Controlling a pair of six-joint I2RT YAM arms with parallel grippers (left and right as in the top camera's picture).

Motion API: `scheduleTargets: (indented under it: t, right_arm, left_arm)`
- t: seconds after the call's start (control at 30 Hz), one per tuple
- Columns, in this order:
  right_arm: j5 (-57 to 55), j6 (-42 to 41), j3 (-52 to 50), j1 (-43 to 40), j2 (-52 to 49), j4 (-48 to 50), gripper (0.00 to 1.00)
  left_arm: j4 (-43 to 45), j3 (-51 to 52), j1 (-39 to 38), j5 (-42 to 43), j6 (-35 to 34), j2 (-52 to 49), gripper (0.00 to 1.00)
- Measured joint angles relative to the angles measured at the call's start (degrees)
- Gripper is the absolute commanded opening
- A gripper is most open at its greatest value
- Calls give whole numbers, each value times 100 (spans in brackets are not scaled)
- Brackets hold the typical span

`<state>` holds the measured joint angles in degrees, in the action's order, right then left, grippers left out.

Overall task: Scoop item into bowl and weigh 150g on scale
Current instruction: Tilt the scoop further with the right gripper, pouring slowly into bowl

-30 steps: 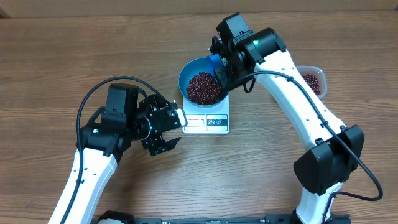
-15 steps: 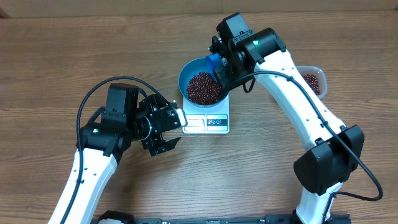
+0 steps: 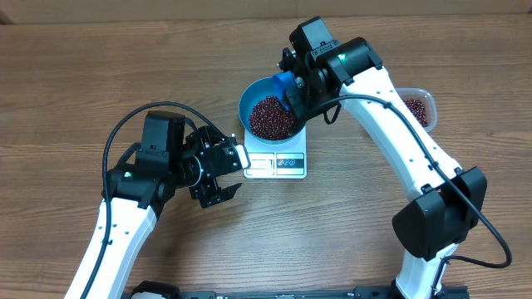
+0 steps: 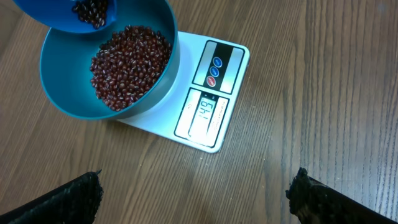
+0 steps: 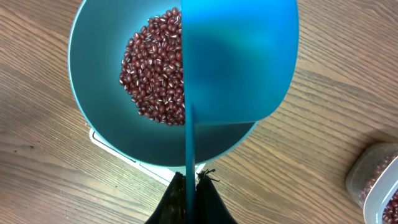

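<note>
The blue bowl (image 3: 264, 104) (image 4: 68, 93) (image 5: 99, 112) stands on the white scale (image 3: 278, 162) (image 4: 211, 106) and holds a pile of red-brown beans (image 3: 270, 118) (image 4: 127, 62) (image 5: 155, 68). My right gripper (image 3: 297, 90) (image 5: 189, 183) is shut on the handle of a small blue scoop (image 3: 287, 81) (image 5: 239, 56) (image 4: 62, 15), tilted over the bowl's right side; a few beans (image 4: 93, 11) still lie in it. My left gripper (image 3: 226, 174) (image 4: 193, 196) hovers open over bare table just left of the scale, holding nothing.
A clear plastic tub (image 3: 420, 108) (image 5: 373, 180) with more beans stands to the right of the scale, partly behind the right arm. The scale's display (image 4: 206, 111) faces the table's front.
</note>
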<state>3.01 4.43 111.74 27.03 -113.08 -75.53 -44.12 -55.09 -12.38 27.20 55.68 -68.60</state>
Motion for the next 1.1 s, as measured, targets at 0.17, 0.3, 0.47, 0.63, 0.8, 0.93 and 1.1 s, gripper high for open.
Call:
scheduleTargets:
  t: [0.17, 0.3, 0.47, 0.63, 0.8, 0.93, 1.1]
  right_arm:
    - [50, -116, 0, -4, 0, 44, 4]
    - [42, -146, 0, -4, 0, 46, 4]
    - [7, -146, 0, -4, 0, 39, 4]
    - [-42, -144, 0, -4, 0, 44, 4]
    - [-94, -188, 0, -4, 0, 35, 4]
    - [-173, -192, 0, -11, 0, 48, 4]
    - [-195, -216, 0, -35, 0, 61, 4]
  left_arm:
    - [0, 0, 0, 0, 0, 0, 99]
    - [0, 0, 0, 0, -2, 0, 99]
    - [0, 0, 0, 0, -2, 0, 99]
    - [0, 0, 0, 0, -2, 0, 100]
    - [0, 0, 0, 0, 0, 0, 100]
    - [0, 0, 0, 0, -2, 0, 100]
    - [0, 2, 0, 0, -2, 0, 100]
